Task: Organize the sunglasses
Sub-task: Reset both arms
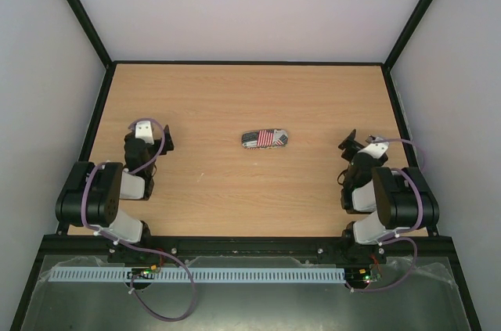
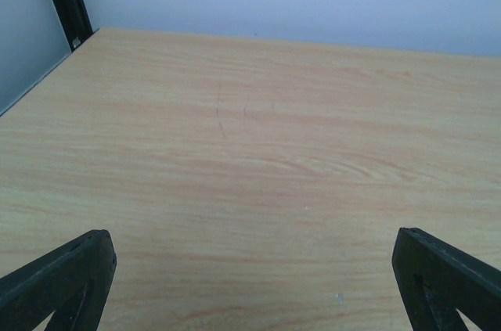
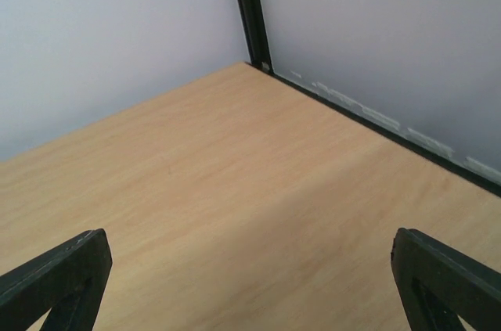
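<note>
The red wire-framed sunglasses are not in view in any frame. An oblong flag-patterned case (image 1: 265,139) lies shut on the middle of the wooden table (image 1: 235,104). My left gripper (image 1: 160,140) rests at the left side, open and empty; its wrist view shows only bare wood between its fingertips (image 2: 66,276). My right gripper (image 1: 354,145) rests at the right side, open and empty, facing the far right corner; its fingertips (image 3: 438,272) frame bare wood.
Black frame posts (image 3: 249,10) and white walls close in the table on three sides. A black rail (image 1: 250,245) runs along the near edge by the arm bases.
</note>
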Controlling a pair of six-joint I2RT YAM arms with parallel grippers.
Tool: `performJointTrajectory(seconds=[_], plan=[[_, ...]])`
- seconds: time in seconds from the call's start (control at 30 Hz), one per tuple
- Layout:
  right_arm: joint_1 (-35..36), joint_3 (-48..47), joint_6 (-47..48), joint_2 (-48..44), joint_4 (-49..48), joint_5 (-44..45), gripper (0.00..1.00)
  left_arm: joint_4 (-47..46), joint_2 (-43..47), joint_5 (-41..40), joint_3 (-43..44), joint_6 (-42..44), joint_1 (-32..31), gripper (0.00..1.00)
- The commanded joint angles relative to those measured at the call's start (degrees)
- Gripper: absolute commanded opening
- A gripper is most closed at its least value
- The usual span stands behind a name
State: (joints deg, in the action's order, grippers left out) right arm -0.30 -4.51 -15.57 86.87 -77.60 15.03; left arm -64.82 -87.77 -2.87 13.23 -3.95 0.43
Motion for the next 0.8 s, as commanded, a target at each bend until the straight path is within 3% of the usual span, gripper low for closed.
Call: performJointTrajectory(seconds=[0.0,0.1,0.6,0.77], plan=[[1.9,-4.5,3.8,0.8,-3.0,0.6,0.99,-6.9,-0.1,1.9,0.6,1.2,0.4,0.99],[2.6,-7.3,4.6,0.3,3.3,0.1,0.99,-6.9,-0.1,0.9,0.6,0.6,0.4,1.0],[2.8,-7.1,5.2,0.6,2.6,-0.2,0.99,-6.6,-0.2,0.4,0.8,0.7,0.4,1.0],[2.9,-8.2,7.4,0.8,4.4,-4.8,0.99,-6.7,-0.2,0.3,0.8,0.7,0.3,1.0]])
